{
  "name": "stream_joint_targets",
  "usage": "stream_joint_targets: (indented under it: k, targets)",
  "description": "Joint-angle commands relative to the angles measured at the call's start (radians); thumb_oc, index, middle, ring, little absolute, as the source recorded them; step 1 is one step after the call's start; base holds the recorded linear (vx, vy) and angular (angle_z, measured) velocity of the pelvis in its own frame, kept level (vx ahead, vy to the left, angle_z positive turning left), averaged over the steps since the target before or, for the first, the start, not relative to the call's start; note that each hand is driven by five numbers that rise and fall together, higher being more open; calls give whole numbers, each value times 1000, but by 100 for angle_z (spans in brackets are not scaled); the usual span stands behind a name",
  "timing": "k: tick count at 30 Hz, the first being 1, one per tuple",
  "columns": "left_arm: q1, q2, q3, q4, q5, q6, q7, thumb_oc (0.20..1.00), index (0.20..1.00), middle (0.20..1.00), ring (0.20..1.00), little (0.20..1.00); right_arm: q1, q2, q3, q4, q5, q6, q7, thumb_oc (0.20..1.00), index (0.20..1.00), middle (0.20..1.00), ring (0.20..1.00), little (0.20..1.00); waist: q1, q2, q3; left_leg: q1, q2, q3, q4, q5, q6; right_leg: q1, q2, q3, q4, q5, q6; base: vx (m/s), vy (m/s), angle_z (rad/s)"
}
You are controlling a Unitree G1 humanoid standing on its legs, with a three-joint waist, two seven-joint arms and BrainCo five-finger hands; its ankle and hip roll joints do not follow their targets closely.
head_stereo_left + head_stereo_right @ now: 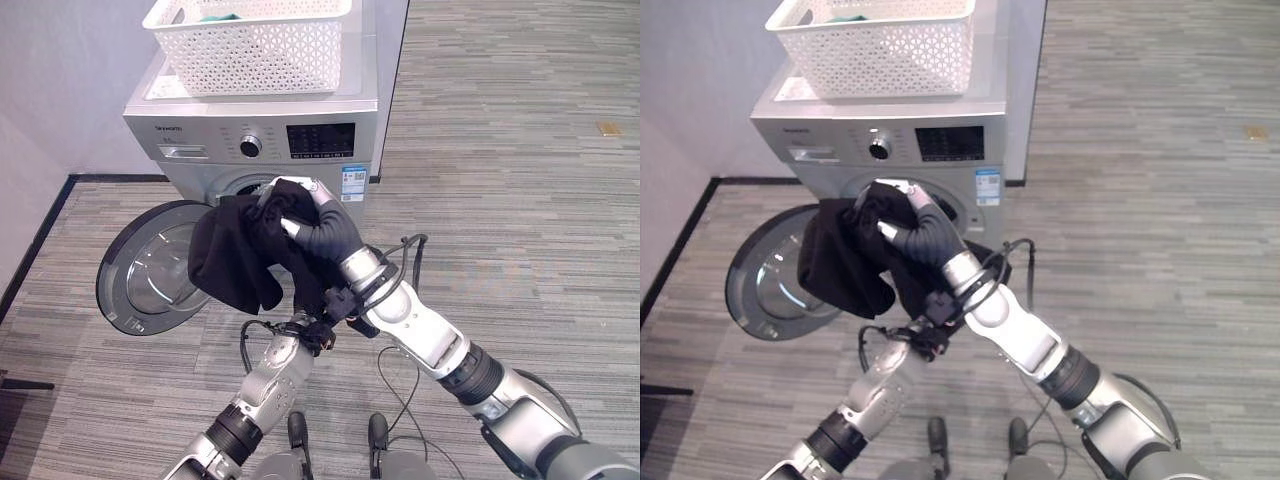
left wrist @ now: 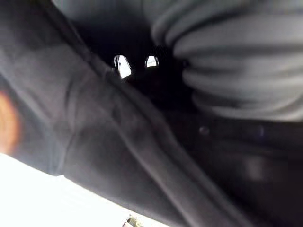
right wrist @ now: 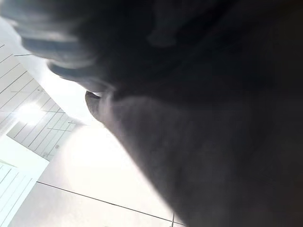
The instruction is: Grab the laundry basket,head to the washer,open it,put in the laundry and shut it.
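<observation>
The right hand (image 1: 325,232) has its fingers (image 1: 292,229) curled round a black garment (image 1: 235,252), holding it up before the washer (image 1: 255,140), whose door (image 1: 150,268) hangs open. The left hand is partly hidden under the cloth, so I cannot tell its fingers. The basket (image 1: 250,45) sits on top of the washer.

A black garment (image 1: 235,250) hangs bunched from my right hand (image 1: 318,228) in front of the silver washer (image 1: 255,140), whose round door (image 1: 150,268) swings open to my left, while the white lattice laundry basket (image 1: 250,40) sits on top.
</observation>
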Motion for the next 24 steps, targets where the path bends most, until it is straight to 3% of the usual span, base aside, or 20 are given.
stream_joint_targets:
  k: [1, 10, 24]
  targets:
    - [-135, -58, -77, 56, 43, -72, 11, 200, 200, 200, 200, 200, -82, 94, -42, -24, 3, -48, -20, 200, 200, 200, 200, 200, -16, -55, 5, -7, 8, 17, 3, -79, -14, 92, -89, -12, -1, -158, 83, 0, 0, 0]
    - [-146, -78, -57, 72, 83, -110, 86, 200, 200, 200, 200, 200, -71, 99, -26, 1, -6, -49, -50, 200, 200, 200, 200, 200, -16, -61, 16, -15, 11, 24, 3, -76, -15, 80, -88, -8, 1, -155, 81, 0, 0, 0]
    - [-128, -49, -23, 52, 156, -118, 120, 200, 200, 200, 200, 200, -79, 99, -14, 3, -12, -52, -55, 200, 200, 200, 200, 200, -9, -63, 24, -21, 17, 27, 3, -70, -19, 71, -81, -6, 4, -158, 77, 0, 0, 0]
